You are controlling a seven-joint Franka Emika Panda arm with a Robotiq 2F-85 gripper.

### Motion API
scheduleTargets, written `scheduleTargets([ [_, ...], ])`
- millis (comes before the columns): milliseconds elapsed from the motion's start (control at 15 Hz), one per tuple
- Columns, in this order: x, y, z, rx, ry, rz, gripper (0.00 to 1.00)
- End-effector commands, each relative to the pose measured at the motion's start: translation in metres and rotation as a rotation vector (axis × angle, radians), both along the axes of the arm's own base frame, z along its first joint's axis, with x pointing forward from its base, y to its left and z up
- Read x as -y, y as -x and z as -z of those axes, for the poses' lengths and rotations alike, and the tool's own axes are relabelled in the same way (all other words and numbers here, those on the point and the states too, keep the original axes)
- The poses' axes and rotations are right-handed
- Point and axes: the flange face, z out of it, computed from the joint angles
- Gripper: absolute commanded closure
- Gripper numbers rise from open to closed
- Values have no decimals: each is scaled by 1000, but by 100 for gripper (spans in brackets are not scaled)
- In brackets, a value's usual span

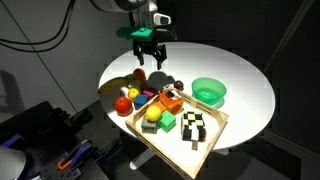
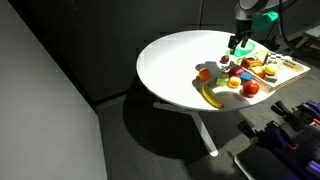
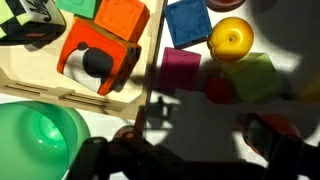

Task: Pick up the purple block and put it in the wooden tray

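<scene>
In the wrist view the purple block is a magenta cube lying just beside a wooden rim of the wooden tray. A green cube and a yellow ball lie close on its other side. My gripper is open and empty, its dark fingers spread in the shadow short of the block. In both exterior views the gripper hangs above the cluster of toys at the tray's edge. The block is small but visible in those views.
A green round bowl stands on the white round table next to the tray. Orange blocks, a blue block and a black-and-white checkered piece lie nearby. A red ball lies near the table's edge.
</scene>
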Motion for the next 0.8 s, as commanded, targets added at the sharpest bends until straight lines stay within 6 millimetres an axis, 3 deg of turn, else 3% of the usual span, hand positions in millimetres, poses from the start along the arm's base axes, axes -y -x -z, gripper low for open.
scheduleTargets([
  [0,2,-4,5,3,0,6,0],
  [733,12,3,26,-24,-8,27,0],
])
